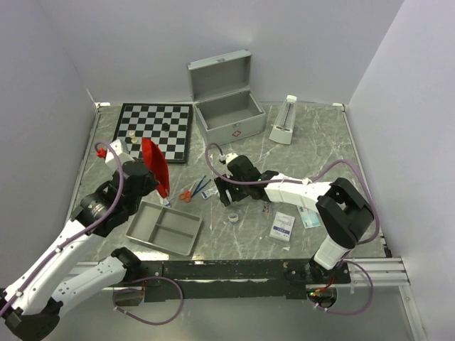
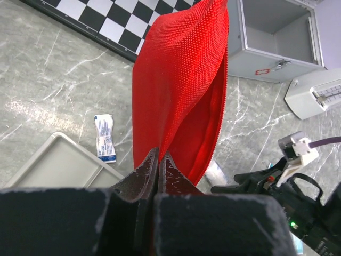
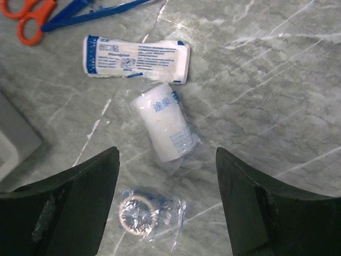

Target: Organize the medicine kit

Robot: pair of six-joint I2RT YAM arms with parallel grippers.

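Note:
The medicine kit (image 1: 229, 112) is a silver case standing open at the back, lid up; its inside (image 2: 277, 32) looks empty. My left gripper (image 2: 160, 156) is shut on the edge of a red zipped pouch (image 2: 181, 80) and holds it upright above the table (image 1: 155, 165). My right gripper (image 3: 166, 156) is open and empty, pointing down over a wrapped white bandage roll (image 3: 166, 128) and a tape roll in clear wrap (image 3: 138, 214). A blue-and-white plaster packet (image 3: 136, 57) lies just beyond them.
A grey three-compartment tray (image 1: 165, 227) lies at the front left. A chessboard (image 1: 155, 128) is at the back left. Orange scissors (image 1: 186, 195) and blue tweezers (image 3: 90, 9) lie mid-table. A white box (image 1: 283, 227), a packet (image 1: 310, 217) and a white dispenser (image 1: 286, 121) are on the right.

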